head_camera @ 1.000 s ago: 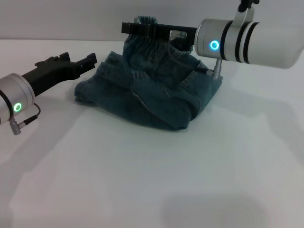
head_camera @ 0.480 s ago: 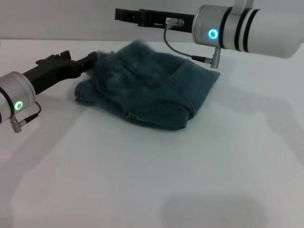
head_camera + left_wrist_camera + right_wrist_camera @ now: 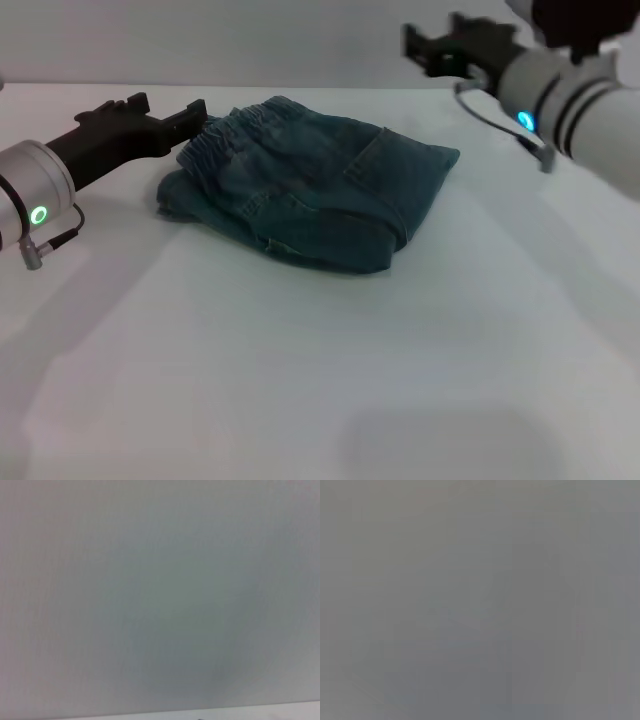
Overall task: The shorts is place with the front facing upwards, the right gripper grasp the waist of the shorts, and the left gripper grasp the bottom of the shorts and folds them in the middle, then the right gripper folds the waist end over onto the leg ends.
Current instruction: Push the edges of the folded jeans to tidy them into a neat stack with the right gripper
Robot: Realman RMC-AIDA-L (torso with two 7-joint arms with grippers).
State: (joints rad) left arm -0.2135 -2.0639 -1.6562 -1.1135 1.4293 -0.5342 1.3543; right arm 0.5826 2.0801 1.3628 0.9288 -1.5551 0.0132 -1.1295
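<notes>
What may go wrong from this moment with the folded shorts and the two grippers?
1. The left gripper hovers clear of the shorts; if lowered onto them, it might drag the band and loosen the fold.
2. The top layer lies uneven, so it may slide open.
3. The right gripper is raised clear, unlikely to disturb anything.

Blue-green denim shorts (image 3: 310,195); white table (image 3: 300,380).

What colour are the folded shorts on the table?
Blue-green denim. The shorts show best in the head view.
</notes>
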